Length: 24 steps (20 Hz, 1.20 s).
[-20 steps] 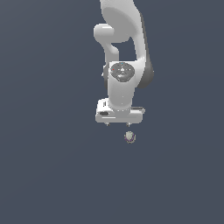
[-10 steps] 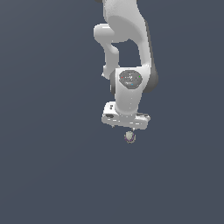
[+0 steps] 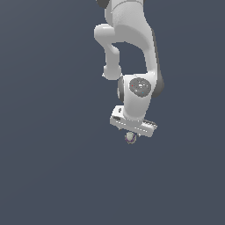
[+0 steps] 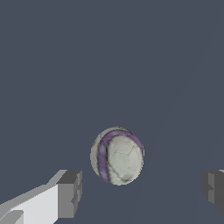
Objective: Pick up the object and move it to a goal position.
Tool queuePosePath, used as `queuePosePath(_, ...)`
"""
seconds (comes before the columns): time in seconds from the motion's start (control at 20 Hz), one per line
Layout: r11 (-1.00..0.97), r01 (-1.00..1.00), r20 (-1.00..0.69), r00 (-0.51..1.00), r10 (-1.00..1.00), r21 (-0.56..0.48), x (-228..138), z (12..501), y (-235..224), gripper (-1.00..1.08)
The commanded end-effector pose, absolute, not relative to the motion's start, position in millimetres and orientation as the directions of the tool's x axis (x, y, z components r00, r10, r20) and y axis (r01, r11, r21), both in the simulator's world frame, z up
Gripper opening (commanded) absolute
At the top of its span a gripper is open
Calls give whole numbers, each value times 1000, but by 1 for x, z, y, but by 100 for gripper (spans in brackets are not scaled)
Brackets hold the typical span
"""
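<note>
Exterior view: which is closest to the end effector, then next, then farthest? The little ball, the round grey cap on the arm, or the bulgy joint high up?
1. The ball, just below the end effector.
2. The round grey cap, on the wrist above it.
3. The bulgy joint, highest up, toward the exterior view's left.

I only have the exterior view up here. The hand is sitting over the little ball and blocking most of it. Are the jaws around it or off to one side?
Observer: In the wrist view the ball sits between the two finger pads, nearer the left one.
Operator: Are they touching it yet?
Observer: No. There is clear floor between each pad and the ball, so the gripper is open.
Operator: What does the ball look like? I see just a speck.
Observer: It is beige-grey with cracked-looking patches and a purple band curving around one side.
</note>
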State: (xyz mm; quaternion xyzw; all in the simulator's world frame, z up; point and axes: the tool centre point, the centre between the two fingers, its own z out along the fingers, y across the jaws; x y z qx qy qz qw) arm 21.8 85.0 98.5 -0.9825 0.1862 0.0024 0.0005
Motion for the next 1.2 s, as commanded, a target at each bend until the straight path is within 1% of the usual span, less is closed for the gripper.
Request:
queuePosePath(0.0,-917,-399,-3,917,-399,0,23,94,90,100)
queuePosePath(0.35,-895,-446,0,895,-446,0,24,88,98,100)
queuePosePath(0.7,-895,-447,-1,895,-447,0,23,83,99,100)
queuePosePath(1.15,-893,-450,0,893,-450,0,22,43,99,100)
